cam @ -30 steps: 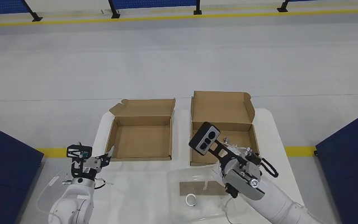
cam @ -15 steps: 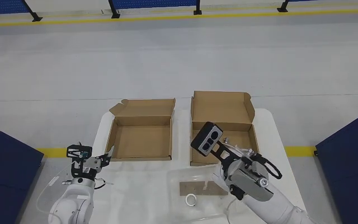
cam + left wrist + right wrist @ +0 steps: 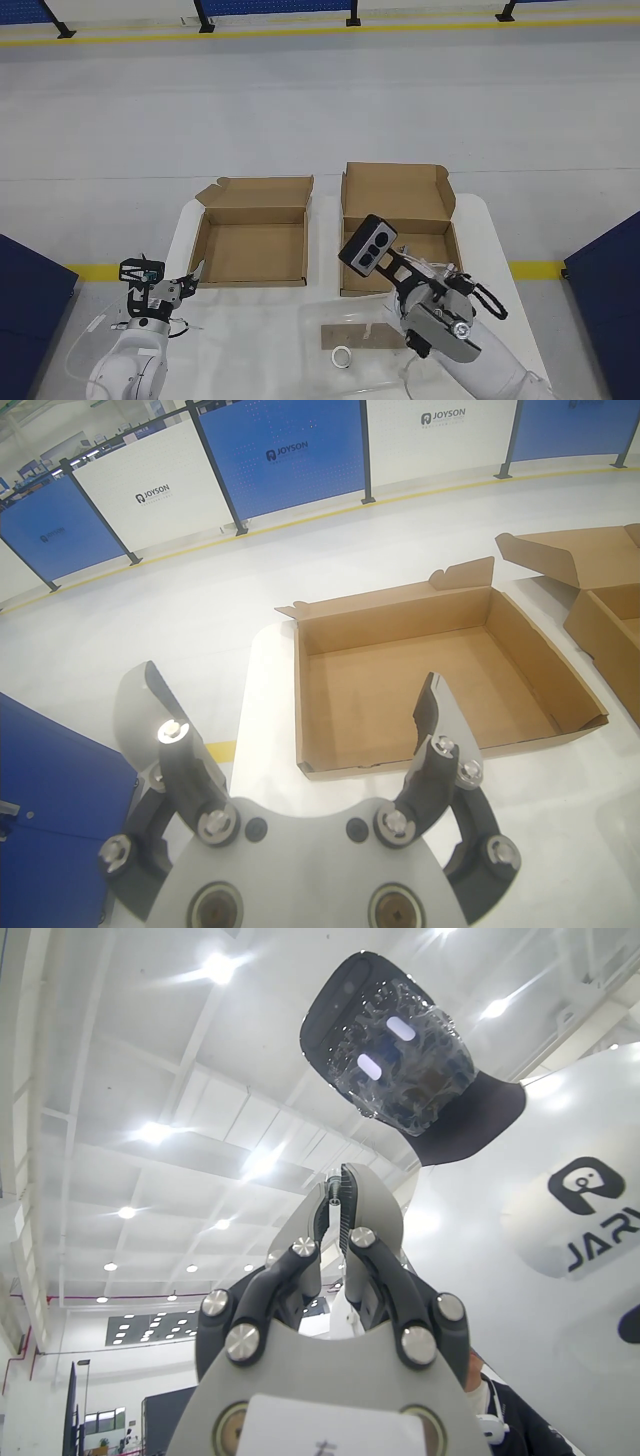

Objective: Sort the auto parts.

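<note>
The right arm has turned its wrist a tiny bit since a moment ago. The left arm has stayed put.

The right claw (image 3: 337, 1184) is held up over the right half of the flat white surface (image 3: 250, 325) and points at the ceiling. Its two fingers are pinched tight on a small silver screw (image 3: 332, 1190), right at their tips.

The left claw (image 3: 290, 677) hangs by the left edge of the surface with its fingers spread wide apart.

Two open brown cardboard boxes sit side by side along the far edge. The left box (image 3: 250, 252) is near the far left corner. The right box (image 3: 395, 195) is near the far right corner, and the right arm hides part of its front.

A crumpled clear plastic bag (image 3: 318, 345) lies by the middle of the front edge. A flat brown card strip (image 3: 350, 335) lies there too. I cannot tell if it is inside the bag or on top. A small white ring (image 3: 341, 357) sits just beside the strip, closer to the front edge.
</note>
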Robot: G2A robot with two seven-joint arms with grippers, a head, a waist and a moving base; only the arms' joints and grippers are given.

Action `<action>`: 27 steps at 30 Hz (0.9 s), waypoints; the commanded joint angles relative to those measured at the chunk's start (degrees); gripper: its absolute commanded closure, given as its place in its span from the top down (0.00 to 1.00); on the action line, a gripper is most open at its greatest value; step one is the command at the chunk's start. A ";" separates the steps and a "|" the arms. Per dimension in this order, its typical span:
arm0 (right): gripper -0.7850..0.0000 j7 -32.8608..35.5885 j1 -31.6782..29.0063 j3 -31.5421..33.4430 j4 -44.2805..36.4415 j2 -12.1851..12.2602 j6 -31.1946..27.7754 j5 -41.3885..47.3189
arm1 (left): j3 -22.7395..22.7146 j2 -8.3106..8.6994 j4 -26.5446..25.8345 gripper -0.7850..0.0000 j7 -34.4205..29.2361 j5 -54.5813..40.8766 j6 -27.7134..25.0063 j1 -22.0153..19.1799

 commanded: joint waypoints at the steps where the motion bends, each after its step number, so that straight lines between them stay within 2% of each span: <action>1: 0.00 -0.33 -0.32 0.47 -0.05 -0.06 0.20 -1.04 | 0.00 0.00 0.00 1.00 0.00 0.00 0.00 0.00; 9: 0.00 -2.88 -1.90 2.51 -0.21 -0.45 0.33 -3.48 | 0.00 0.00 0.00 1.00 0.00 0.00 0.00 0.00; 27: 0.00 -6.96 -4.95 4.99 -0.12 -2.09 -0.25 0.84 | 0.00 0.00 0.00 1.00 0.00 0.00 0.00 0.00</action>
